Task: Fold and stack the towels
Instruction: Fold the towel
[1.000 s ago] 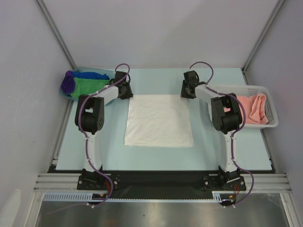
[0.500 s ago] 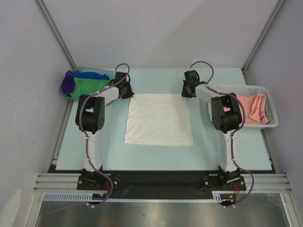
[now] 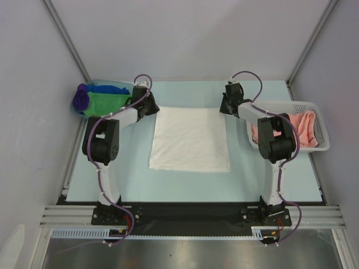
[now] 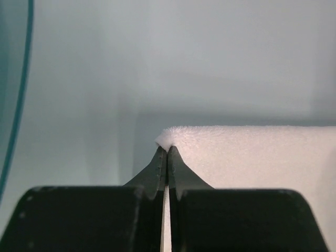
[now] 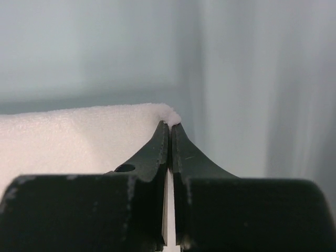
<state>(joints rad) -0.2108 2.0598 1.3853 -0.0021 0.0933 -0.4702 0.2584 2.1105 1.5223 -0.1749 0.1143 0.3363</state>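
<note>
A white towel [image 3: 189, 140] lies spread flat on the light blue mat. My left gripper [image 3: 153, 109] is shut on its far left corner, and my right gripper [image 3: 225, 107] is shut on its far right corner. The left wrist view has the left gripper [image 4: 167, 150] pinching a small tuft of the white towel [image 4: 252, 157]. The right wrist view has the right gripper [image 5: 170, 125] pinching the corner of the white towel [image 5: 79, 136] the same way. Green [image 3: 104, 102], blue [image 3: 112, 88] and purple [image 3: 82, 96] towels sit far left, and a pink towel [image 3: 300, 128] sits right.
The coloured towels sit in a translucent blue tub [image 3: 99, 82] at the far left; its curved edge [image 4: 16, 105] shows in the left wrist view. The pink towel lies in a white mesh basket [image 3: 323, 141] at the right edge. Grey walls enclose the mat [image 3: 129, 179].
Both grippers have gone from open to shut on the white towel's far corners. Both arms have risen a little and moved slightly farther and to the right, and the towel's far edge has drawn a little tauter.
</note>
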